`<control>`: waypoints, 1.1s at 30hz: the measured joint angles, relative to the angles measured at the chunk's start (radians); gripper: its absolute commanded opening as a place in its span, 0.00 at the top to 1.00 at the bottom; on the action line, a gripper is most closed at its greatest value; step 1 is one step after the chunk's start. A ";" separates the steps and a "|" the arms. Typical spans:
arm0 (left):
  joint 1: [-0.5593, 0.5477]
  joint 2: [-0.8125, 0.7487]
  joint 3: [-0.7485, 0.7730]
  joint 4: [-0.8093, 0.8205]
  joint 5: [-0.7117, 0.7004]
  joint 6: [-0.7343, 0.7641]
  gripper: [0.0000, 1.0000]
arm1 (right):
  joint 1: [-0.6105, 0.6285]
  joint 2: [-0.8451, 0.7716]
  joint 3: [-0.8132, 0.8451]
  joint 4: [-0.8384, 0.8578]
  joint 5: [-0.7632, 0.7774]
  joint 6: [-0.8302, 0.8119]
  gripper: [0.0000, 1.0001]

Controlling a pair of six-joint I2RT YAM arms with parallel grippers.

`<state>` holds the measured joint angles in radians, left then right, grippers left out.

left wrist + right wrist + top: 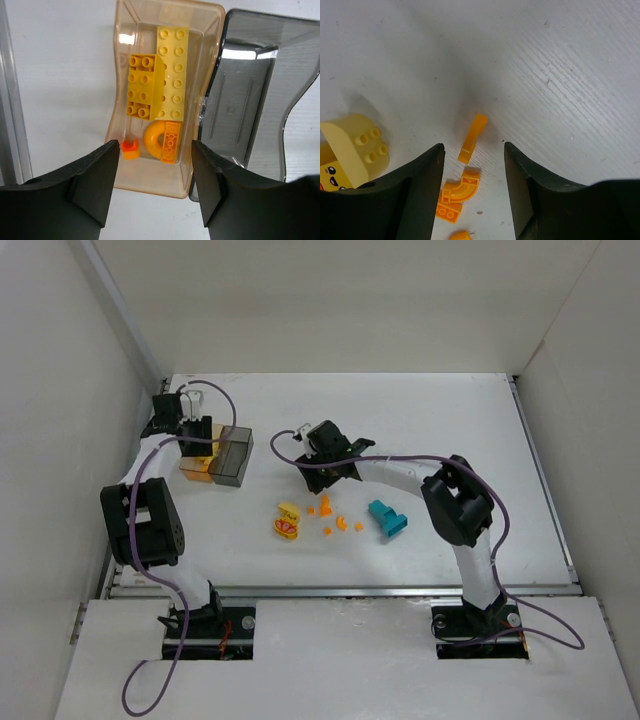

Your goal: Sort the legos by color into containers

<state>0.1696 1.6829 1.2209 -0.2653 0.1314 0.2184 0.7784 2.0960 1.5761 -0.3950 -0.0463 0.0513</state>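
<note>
While the left pincer [156,156] hangs wide and empty over the amber box [150,176], which holds yellow and orange pieces, we judge the step in hand to be the right arm's pick of another orange piece. The right pincer [474,150] is spread wide and empty above the table [450,420], its gap in line with a thin orange strip [472,136]. The next move calls for lowering and closing on that strip alone. A curved orange piece [460,189] lies just beside it and could be nudged or caught; a yellow face block [355,150] sits near. The teal block [388,519] lies apart, and the adjoining grey box [240,105] shows nothing inside.
</note>
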 measured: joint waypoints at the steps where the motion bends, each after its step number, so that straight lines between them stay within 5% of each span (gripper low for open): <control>1: -0.005 0.000 -0.004 0.000 0.002 0.002 0.45 | -0.001 0.000 0.000 0.000 0.002 0.002 0.44; 9: -0.035 0.010 -0.024 -0.011 0.087 0.002 0.53 | -0.002 0.000 -0.002 0.001 0.014 0.026 0.44; 17: -0.038 0.121 -0.023 -0.036 0.100 -0.009 0.76 | -0.002 -0.001 -0.012 0.003 0.026 0.035 0.44; 22: -0.039 0.137 -0.019 -0.044 0.101 -0.024 1.00 | -0.002 -0.001 -0.014 0.003 0.032 0.036 0.44; 31: -0.043 0.139 -0.002 -0.040 0.116 -0.069 0.99 | -0.002 -0.001 -0.014 0.003 0.040 0.036 0.44; 33: -0.047 0.140 -0.001 -0.040 0.117 -0.068 0.83 | -0.002 -0.001 -0.014 0.003 0.040 0.035 0.44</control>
<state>0.1223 1.8225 1.2201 -0.3058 0.2481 0.1501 0.7765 2.0949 1.5623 -0.3923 -0.0067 0.0868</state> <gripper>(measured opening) 0.068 0.566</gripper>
